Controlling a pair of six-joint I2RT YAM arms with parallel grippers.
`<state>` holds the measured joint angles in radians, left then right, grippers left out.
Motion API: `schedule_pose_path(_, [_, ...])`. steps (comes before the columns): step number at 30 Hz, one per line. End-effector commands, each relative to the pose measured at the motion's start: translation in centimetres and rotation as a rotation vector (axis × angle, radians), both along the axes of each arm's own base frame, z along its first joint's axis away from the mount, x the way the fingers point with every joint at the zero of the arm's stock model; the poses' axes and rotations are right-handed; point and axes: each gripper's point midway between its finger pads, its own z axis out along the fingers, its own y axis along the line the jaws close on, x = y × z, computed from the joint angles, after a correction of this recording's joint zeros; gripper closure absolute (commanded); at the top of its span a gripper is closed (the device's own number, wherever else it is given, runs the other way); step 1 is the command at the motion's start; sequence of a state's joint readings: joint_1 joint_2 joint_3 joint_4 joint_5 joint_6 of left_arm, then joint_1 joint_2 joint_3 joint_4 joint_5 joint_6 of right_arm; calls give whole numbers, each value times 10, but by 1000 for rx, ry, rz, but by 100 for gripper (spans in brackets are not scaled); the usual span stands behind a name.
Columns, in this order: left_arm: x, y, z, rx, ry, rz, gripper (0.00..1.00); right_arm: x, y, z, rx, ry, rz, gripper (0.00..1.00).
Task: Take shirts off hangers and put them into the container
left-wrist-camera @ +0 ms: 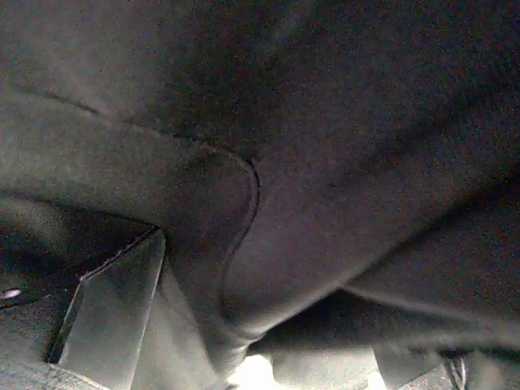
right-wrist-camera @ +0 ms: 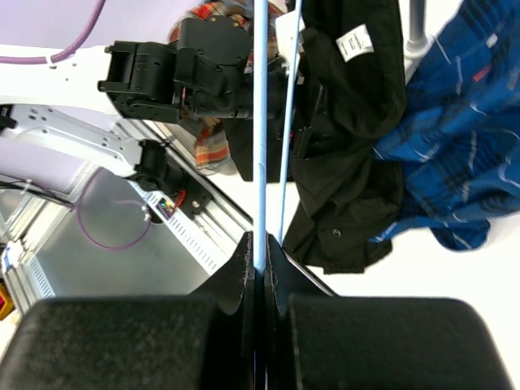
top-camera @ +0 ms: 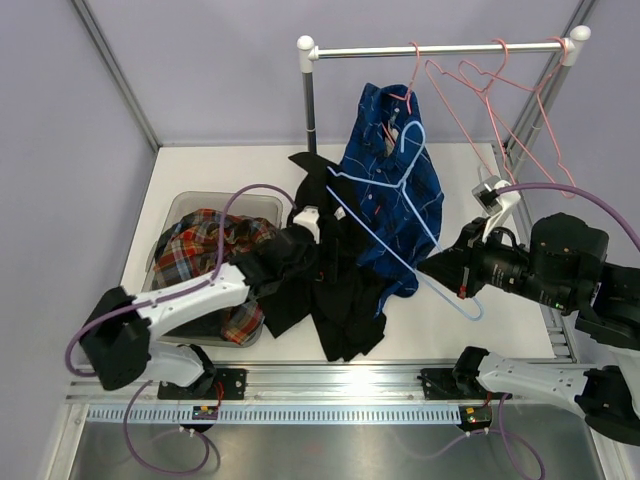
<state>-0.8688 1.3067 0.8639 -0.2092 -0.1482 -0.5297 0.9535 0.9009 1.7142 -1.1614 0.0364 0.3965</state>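
Note:
My right gripper (right-wrist-camera: 260, 244) is shut on the thin wire of the blue hanger (right-wrist-camera: 260, 122) and holds it up at the table's right (top-camera: 442, 268). That hanger (top-camera: 400, 215) slants across the front of the blue checked shirt (top-camera: 395, 200), which hangs below the rail. The black shirt (top-camera: 335, 295) lies crumpled on the table beside it. My left gripper (top-camera: 308, 252) is pushed into this black cloth. Its wrist view shows only dark fabric (left-wrist-camera: 309, 162) and one grey finger (left-wrist-camera: 114, 317), the jaws standing wide. The plaid shirt (top-camera: 205, 250) fills the container (top-camera: 225, 197).
The white-and-silver rail stand (top-camera: 440, 48) rises at the back, with pink hangers (top-camera: 490, 90) hooked on it, one (top-camera: 400, 100) reaching into the blue shirt's collar. The stand's post (top-camera: 310, 110) is behind the black shirt. Purple cables loop off both arms.

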Motion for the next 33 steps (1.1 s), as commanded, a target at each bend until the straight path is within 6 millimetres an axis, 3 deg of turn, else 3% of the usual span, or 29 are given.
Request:
schedule_pose_path(1, [20,-32,4,-117,-35,17,1,6,-12,6,28,-14,-78,100])
schedule_pose_path(5, [22,-36,-27,-74,34,44,1,1,-36,16,32,-37,-132,100])
schedule_pose_path(9, [7,-31,-57,-58,124,52,1,-6,-65,24,22,-58,-192,100])
schedule_pose_path(15, [-30,-23,-63,-74,150,25,1,-8,-94,29,26,-87,-272,100])
schedule_pose_path(18, [-42,-20,-69,-71,163,12,18,-2,-112,27,13,-103,-364,100])
schedule_pose_path(19, [-46,-20,-71,-68,172,9,37,4,-124,27,-2,-118,-434,100])
schedule_pose_path(20, [-48,-20,-71,-69,173,8,47,7,-130,21,-40,-109,-466,100])
schedule_pose_path(21, [-52,-23,-69,-73,171,-5,59,9,-137,19,-54,-104,-509,100])
schedule_pose_path(22, [-56,-23,-69,-67,177,-10,84,13,-151,17,-94,-109,-577,100])
schedule_pose_path(24, [-63,-27,-60,-70,154,-24,97,19,-160,13,-136,-95,-653,100])
schedule_pose_path(25, [-67,-26,-59,-57,156,-25,100,23,-169,13,-163,-106,-707,100])
schedule_pose_path(29, [-78,-32,-25,-63,91,-56,100,37,-167,9,-246,-107,-780,100])
schedule_pose_path(31, [-84,-40,10,-94,26,-81,100,44,-163,9,-281,-117,-801,100])
schedule_pose_path(32, [-85,-35,17,-74,13,-76,100,52,-155,9,-304,-119,-804,100])
schedule_pose_path(33, [-90,-42,39,-99,-15,-104,100,55,-151,9,-317,-121,-807,100])
